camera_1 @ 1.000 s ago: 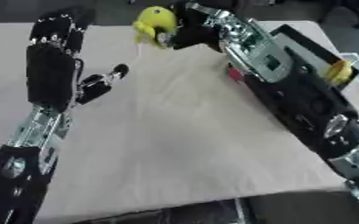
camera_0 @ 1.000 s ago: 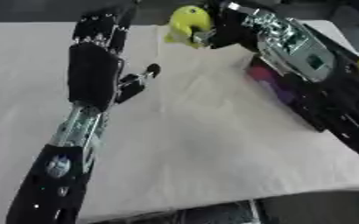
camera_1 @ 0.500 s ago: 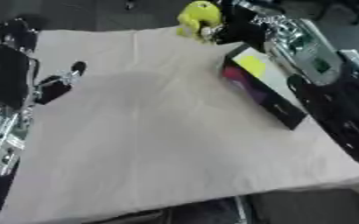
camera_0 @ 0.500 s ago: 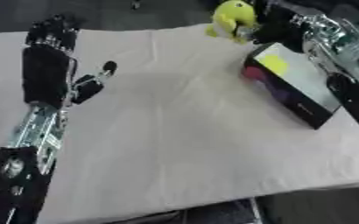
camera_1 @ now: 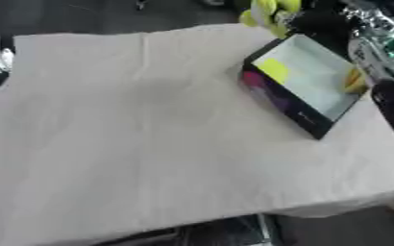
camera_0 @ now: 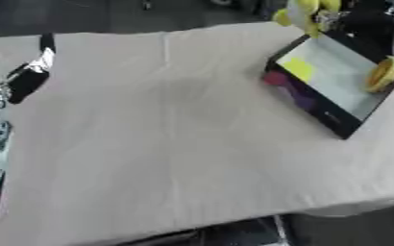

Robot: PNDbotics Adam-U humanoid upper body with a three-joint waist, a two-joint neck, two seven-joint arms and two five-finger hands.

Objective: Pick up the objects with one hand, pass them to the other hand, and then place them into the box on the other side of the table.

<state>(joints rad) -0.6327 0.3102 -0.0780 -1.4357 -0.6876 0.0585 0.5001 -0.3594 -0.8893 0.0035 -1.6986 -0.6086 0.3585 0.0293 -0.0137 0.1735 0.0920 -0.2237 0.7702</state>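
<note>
pale cloth (camera_0: 175, 144) under all. right hand (camera_1: 314, 21) curled round yellow toy (camera_1: 264, 12) just beyond box (camera_1: 305, 79); grasp seemingly done, drop left. left hand (camera_0: 28, 79) at left edge, state unclear.

A desk (camera_0: 175, 158) covered with a pale, creased cloth (camera_0: 150, 125) fills most of the view from 9 to 4 o'clock, with dark floor (camera_0: 91, 17) beyond its far edge toward 11 and below its near edge at 6.
</note>
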